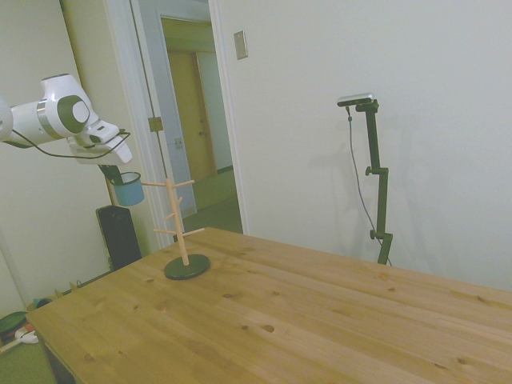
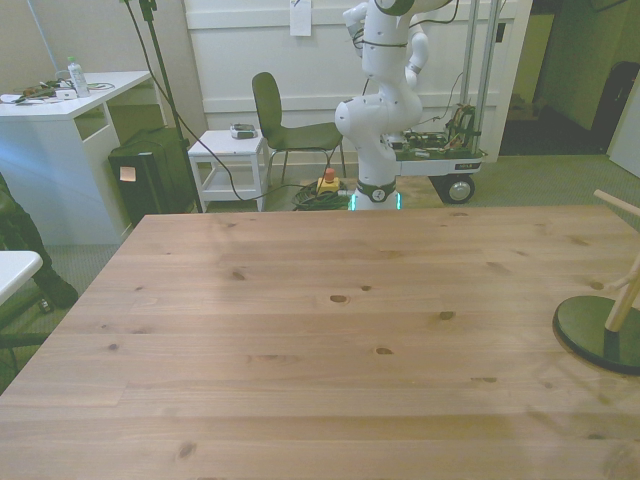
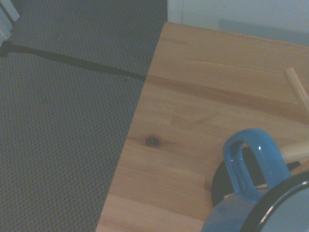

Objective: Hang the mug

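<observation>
In the wrist view only the handle and a slice of the rim of the mug show, the rest cut off. The front view's right edge crops the rack to its base and lower pegs. In the side view the gripper is too small to read its fingers.

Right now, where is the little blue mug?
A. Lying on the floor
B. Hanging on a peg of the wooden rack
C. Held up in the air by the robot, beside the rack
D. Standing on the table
C: the light-blue mug hangs under the gripper, level with the top pegs of the wooden mug rack, not on one.
</observation>
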`<state>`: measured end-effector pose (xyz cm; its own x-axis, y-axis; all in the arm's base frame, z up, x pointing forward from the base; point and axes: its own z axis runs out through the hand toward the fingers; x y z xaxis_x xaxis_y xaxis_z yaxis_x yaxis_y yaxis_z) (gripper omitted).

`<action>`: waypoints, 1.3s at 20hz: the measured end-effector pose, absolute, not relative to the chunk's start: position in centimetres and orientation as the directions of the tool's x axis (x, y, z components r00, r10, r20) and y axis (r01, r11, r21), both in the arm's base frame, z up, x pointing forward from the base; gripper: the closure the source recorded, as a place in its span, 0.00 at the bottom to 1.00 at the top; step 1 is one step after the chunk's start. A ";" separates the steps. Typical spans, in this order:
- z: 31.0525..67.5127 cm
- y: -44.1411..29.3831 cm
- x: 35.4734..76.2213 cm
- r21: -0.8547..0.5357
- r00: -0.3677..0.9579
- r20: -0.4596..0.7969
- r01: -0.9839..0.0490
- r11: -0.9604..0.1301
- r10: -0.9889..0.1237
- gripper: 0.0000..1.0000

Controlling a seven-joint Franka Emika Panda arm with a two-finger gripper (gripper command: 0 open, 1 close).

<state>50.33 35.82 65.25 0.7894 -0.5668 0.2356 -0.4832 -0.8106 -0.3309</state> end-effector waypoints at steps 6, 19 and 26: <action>65.4 34.6 51.2 -0.333 0.775 0.237 -0.502 -0.798 -0.586 1.00; 65.0 30.0 53.9 -0.325 0.752 0.224 -0.542 -0.775 -0.620 1.00; 63.0 29.3 53.8 -0.303 0.756 0.218 -0.549 -0.779 -0.617 1.00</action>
<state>53.80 29.32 62.96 0.7560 -0.6172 0.2181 -0.5485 -0.7792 -0.3034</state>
